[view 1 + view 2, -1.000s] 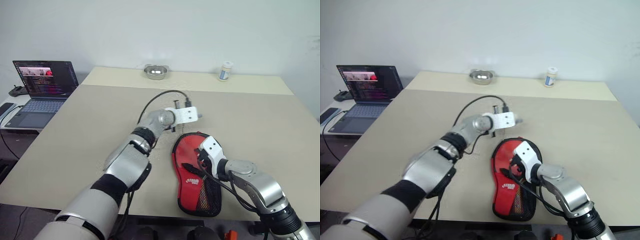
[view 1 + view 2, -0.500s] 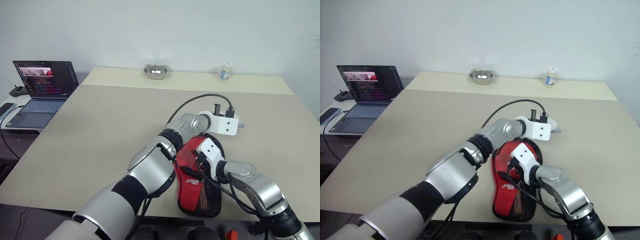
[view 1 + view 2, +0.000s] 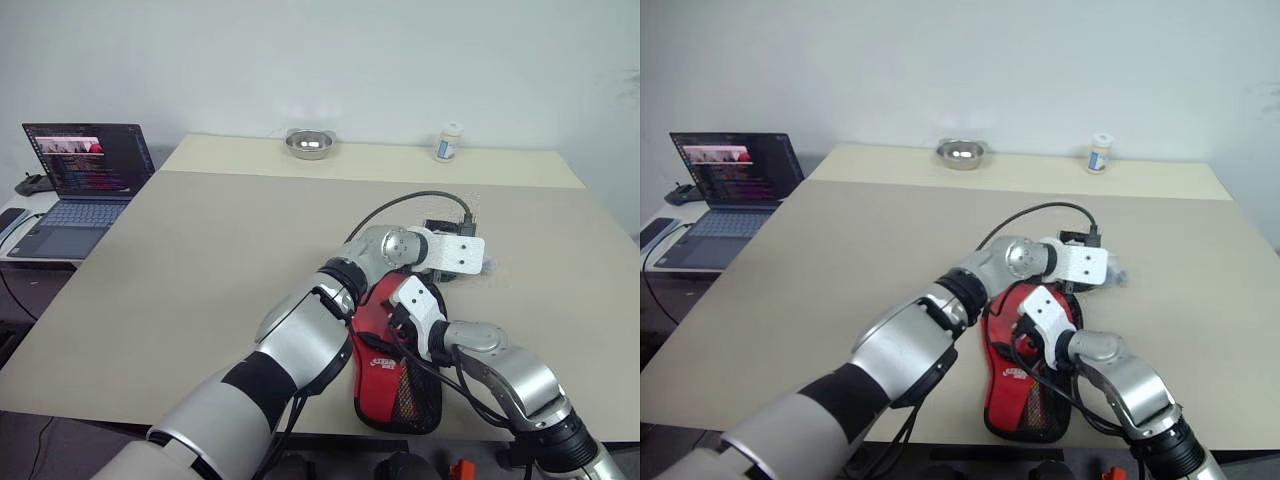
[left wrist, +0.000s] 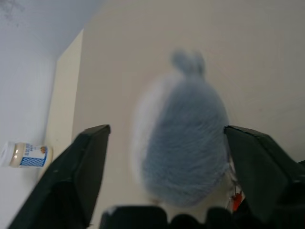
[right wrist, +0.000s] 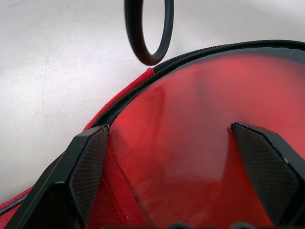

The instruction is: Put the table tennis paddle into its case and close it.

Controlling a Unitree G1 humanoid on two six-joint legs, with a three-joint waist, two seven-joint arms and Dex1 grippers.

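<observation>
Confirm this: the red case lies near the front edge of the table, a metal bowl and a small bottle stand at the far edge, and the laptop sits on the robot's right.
One detail is off. The laptop sits on the robot's left, on a side desk, as the left eye view shows. The rest holds: the red case lies near the front edge of the table, and the metal bowl and small bottle stand at the far edge.

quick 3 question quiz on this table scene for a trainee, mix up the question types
1. True or false: the right gripper stands open over the red fabric paddle-shaped case.
2. What stands at the far side of the beige table along with the small steel bowl? A) white bottle B) mug C) book
3. Fill in: the open black laptop is on the robot's ___ side.
Key: 1 true; 2 A; 3 left
</observation>
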